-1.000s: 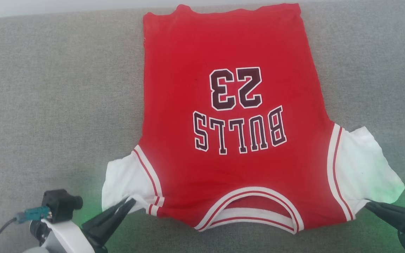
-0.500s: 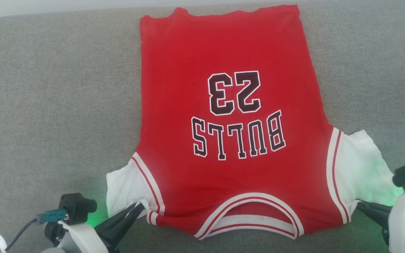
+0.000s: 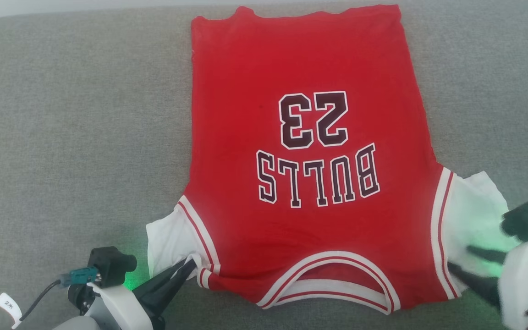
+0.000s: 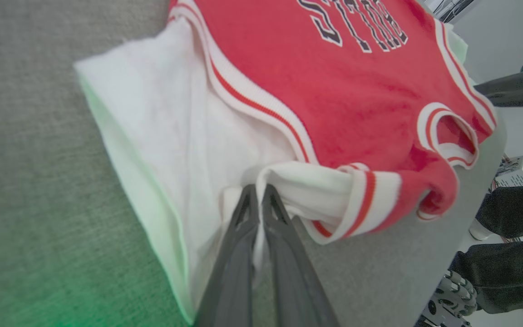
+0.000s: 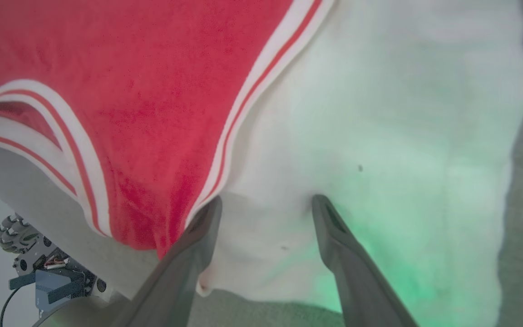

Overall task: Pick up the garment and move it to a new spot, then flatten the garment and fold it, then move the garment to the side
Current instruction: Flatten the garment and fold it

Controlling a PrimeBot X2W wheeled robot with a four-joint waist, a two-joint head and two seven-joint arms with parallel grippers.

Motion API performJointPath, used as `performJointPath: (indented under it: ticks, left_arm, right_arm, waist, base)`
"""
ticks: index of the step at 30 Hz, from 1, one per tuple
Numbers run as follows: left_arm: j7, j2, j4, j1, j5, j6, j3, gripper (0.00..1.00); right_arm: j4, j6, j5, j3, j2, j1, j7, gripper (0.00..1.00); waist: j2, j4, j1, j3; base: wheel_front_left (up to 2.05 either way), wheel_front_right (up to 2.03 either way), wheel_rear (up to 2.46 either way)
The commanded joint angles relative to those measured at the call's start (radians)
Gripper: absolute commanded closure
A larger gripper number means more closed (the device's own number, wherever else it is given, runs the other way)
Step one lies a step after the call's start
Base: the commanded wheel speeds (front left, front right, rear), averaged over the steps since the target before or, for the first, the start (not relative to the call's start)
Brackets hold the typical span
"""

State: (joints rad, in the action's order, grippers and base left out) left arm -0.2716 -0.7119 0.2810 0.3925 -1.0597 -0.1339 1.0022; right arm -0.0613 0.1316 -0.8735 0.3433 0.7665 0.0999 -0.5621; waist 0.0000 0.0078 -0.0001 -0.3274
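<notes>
The garment (image 3: pixel 305 220), a red jersey with white sleeves and a dark "23", lies spread flat on the grey surface, collar toward me. My left gripper (image 3: pixel 189 266) is shut on a bunched fold of its white sleeve and striped shoulder trim (image 4: pixel 329 190), seen close in the left wrist view at the left gripper (image 4: pixel 257 193). My right gripper (image 3: pixel 462 260) stands open over the other white sleeve (image 5: pixel 402 113). In the right wrist view the right gripper (image 5: pixel 266 204) has its fingers spread apart with sleeve cloth lying flat beneath them.
The grey fabric-covered surface (image 3: pixel 76 137) stretches wide to the left and right of the jersey. Its near edge runs just past the collar (image 4: pixel 407 272). Beyond that edge, dark trouser legs (image 4: pixel 511 245) and robot hardware (image 4: pixel 452 295) show.
My right gripper has opened and let go of the right sleeve. The left gripper stays shut on its sleeve fold and has edged slightly to the right.
</notes>
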Motion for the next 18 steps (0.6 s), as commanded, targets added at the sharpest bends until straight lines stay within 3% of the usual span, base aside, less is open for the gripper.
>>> performJointPath:
  ticks: [1,6,10,14,18]
  left_arm:
    - [0.013,0.008,0.013,-0.013,0.006,0.007,0.005,1.0]
    - [0.012,0.02,-0.026,0.007,0.047,0.006,-0.005,1.0]
    - [0.012,0.035,-0.054,0.051,0.071,0.005,0.004,1.0]
    - [0.011,0.064,-0.073,0.108,0.094,0.005,0.024,1.0]
    - [0.012,0.102,-0.081,0.163,0.101,0.005,0.047,1.0]
  right_arm:
    - [-0.026,-0.002,-0.016,-0.032,0.016,-0.009,-0.019,0.0]
    - [-0.208,-0.001,-0.085,-0.207,0.077,0.021,-0.17,0.0]
    - [-0.232,-0.001,-0.102,-0.299,0.075,0.178,-0.288,0.0]
    - [-0.123,-0.001,-0.005,-0.303,0.017,0.443,-0.362,0.0]
    - [0.079,-0.001,0.133,-0.254,-0.071,0.722,-0.429,0.0]
  waist:
    - [0.0,0.004,0.0001,0.0]
    - [0.0,0.028,0.0001,-0.03]
    - [0.0,0.066,0.0001,-0.083]
    - [0.0,0.123,0.0001,-0.148]
    - [0.0,0.186,0.0001,-0.213]
  base:
    - [0.0,0.0,0.0]
    - [0.0,0.0,0.0]
    - [0.0,0.0,0.0]
    - [0.0,0.0,0.0]
    - [0.0,0.0,0.0]
